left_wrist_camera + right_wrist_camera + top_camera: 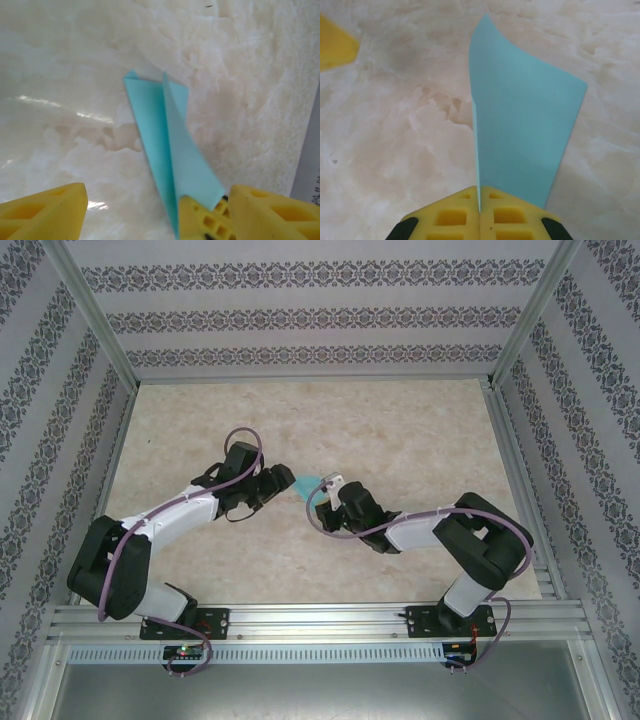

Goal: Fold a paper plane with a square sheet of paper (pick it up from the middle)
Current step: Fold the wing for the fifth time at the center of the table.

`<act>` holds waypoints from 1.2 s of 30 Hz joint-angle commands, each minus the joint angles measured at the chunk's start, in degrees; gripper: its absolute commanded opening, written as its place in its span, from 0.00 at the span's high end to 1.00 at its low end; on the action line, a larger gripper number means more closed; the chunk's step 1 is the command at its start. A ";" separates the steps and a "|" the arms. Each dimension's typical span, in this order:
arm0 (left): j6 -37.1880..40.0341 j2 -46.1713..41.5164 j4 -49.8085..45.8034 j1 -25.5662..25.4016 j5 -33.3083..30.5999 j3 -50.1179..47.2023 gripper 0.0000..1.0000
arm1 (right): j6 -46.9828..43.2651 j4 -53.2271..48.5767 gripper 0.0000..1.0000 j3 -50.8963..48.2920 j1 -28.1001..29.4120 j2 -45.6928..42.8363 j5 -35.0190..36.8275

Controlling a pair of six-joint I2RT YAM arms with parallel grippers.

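While clamping the narrow end of the paper plane [520, 125] between fully closed jaws, holding the right gripper [479, 197] over mid-table [400, 440], apparently keeping the centre crease from springing apart. Hovering the left gripper [277, 483], jaws spread wide, near the opposite end.

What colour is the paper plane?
The paper plane is plain turquoise blue, clearest in the right wrist view.
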 commanded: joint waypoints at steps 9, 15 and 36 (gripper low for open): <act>3.06 -1.04 8.80 -0.46 2.61 -4.46 0.25 | 13.91 -4.56 1.00 5.30 -5.31 5.55 -11.58; 3.19 0.66 11.99 -1.65 3.56 -5.30 0.25 | 18.15 -2.48 1.00 4.79 -8.37 6.14 -17.45; 5.74 8.43 25.11 -7.17 4.21 -4.78 0.45 | 31.61 8.33 1.00 3.37 -14.46 11.51 -34.81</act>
